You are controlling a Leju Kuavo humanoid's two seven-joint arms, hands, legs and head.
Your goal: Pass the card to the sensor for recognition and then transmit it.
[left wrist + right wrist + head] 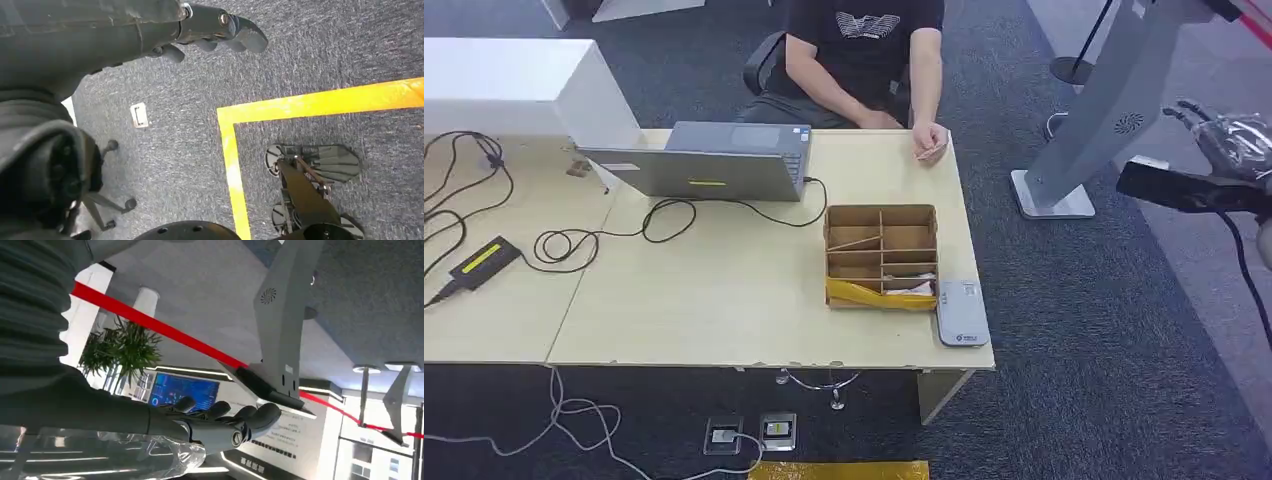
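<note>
Cards [911, 289] lie in the divided cardboard box [881, 257]; both hands [1224, 135] [220, 30] hang empty, fingers apart.

A pale wooden desk [724, 300] fills the left and centre of the head view. An open grey laptop [709, 160] sits at its upper middle, a black cable [664, 215] looping below it. A partitioned cardboard box [881, 255] stands right of centre. A seated person [864, 60] appears at top centre. Yellow floor tape [300, 102] crosses grey carpet.
</note>
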